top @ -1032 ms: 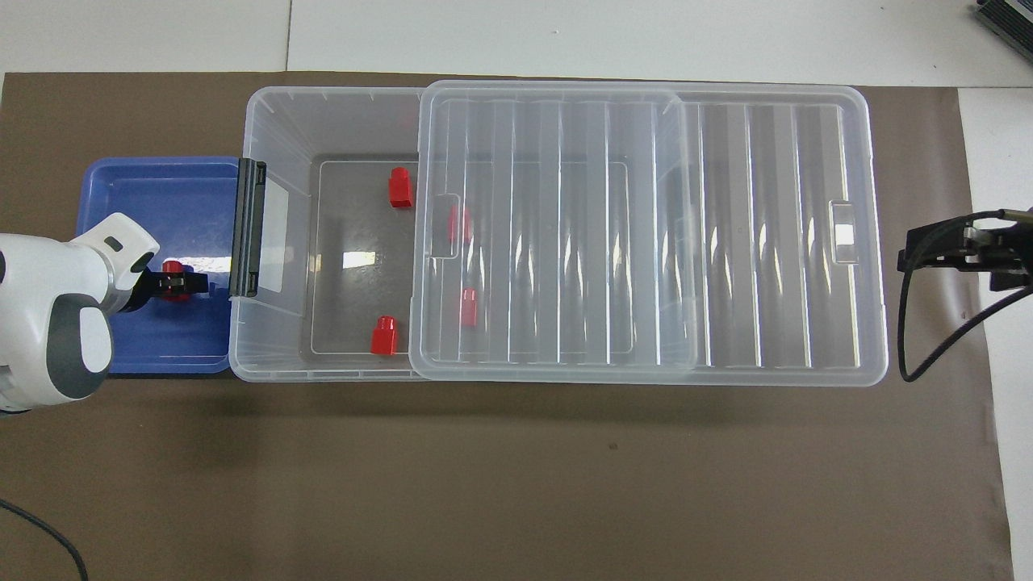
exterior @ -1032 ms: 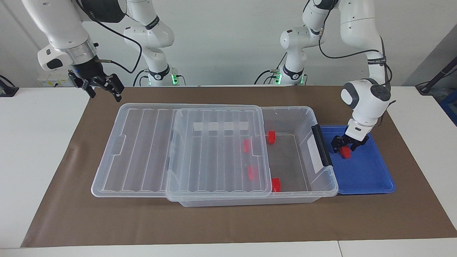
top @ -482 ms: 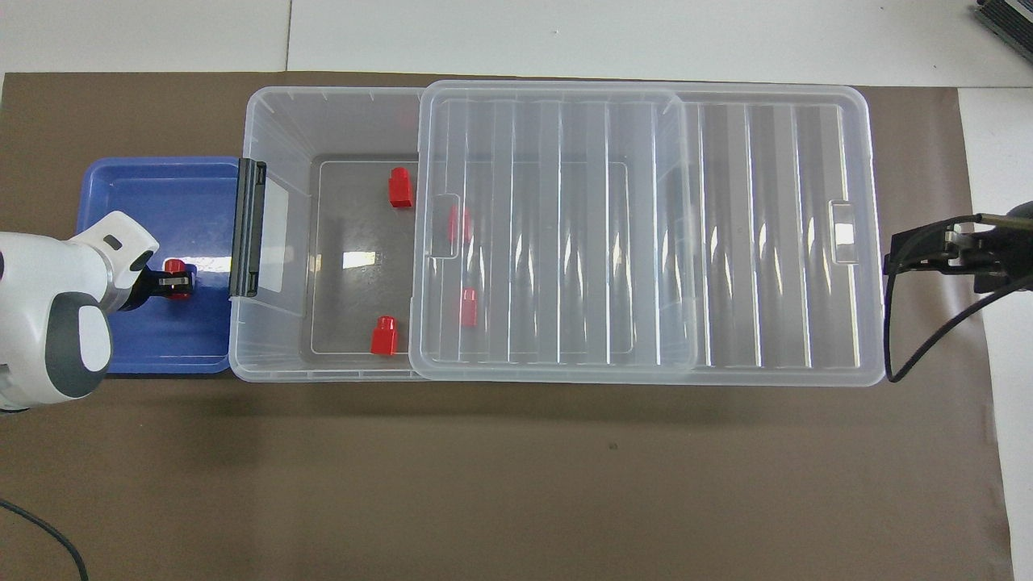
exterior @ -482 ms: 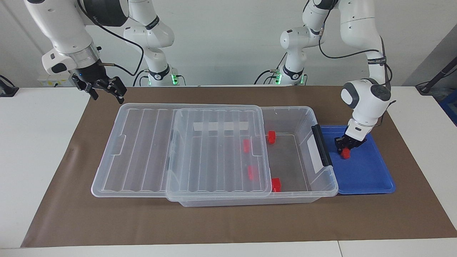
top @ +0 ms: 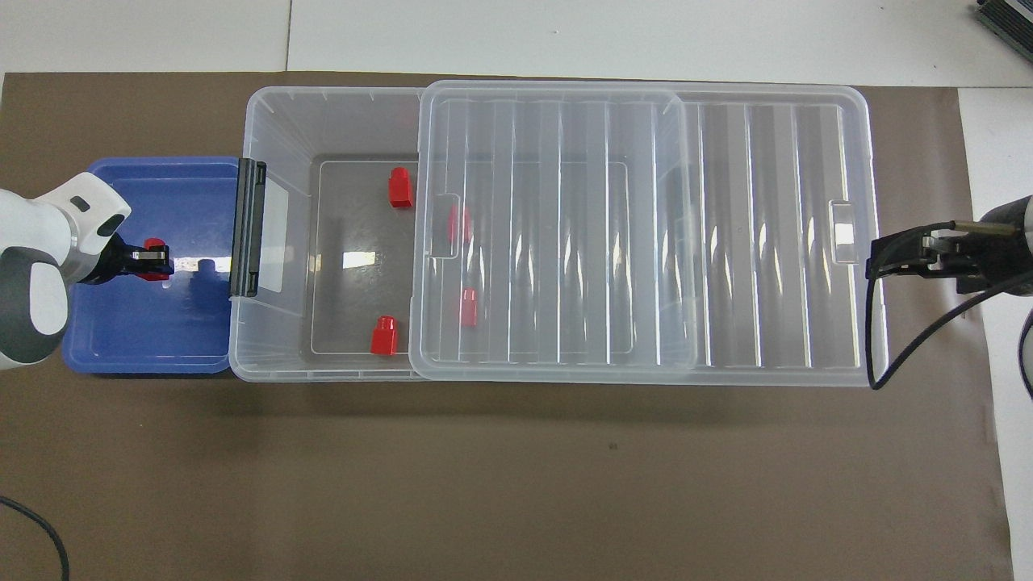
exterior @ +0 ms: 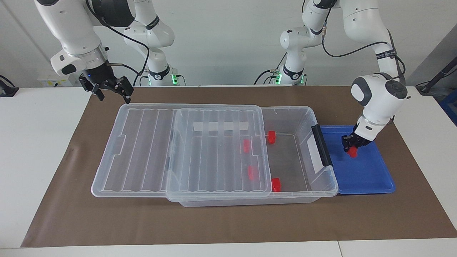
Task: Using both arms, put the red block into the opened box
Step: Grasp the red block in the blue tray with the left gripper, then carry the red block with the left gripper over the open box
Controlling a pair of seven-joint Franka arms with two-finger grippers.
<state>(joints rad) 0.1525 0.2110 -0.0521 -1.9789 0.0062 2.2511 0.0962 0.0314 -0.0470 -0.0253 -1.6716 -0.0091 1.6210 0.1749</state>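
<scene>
Two white jointed arms work at a table covered by a brown mat. The left gripper (exterior: 351,147), at the right of the facing view and the left edge of the overhead view, is over the shallow blue plastic tray (exterior: 371,178), and its fingers are clamped tight on the small bright red plastic block (exterior: 352,152), which sticks out below the fingertips; from the facing view the block seems lifted just clear of the tray floor, though I cannot tell this for certain. In the overhead view the same red block (top: 153,258) shows at the tip of the left gripper (top: 149,257), over the middle of the blue tray (top: 121,347). Just beside the tray, in the centre of both frames, stands the large shallow clear plastic box (exterior: 321,178), its black end handle (exterior: 321,144) toward the tray. Its ribbed clear lid (exterior: 214,160) is slid aside toward the right arm's end, so the tray end of the box (top: 274,121) lies uncovered. Four other red blocks are in the box: two in the uncovered part (exterior: 271,136) (exterior: 276,184) and two seen through the lid (exterior: 246,145) (exterior: 252,172). The right gripper (exterior: 110,91), at the upper left of the facing view, hangs with its jaws spread wide and nothing between them, over the mat by the lid's corner; in the overhead view the right gripper (top: 888,260) sits at the right edge, by the lid's end.
</scene>
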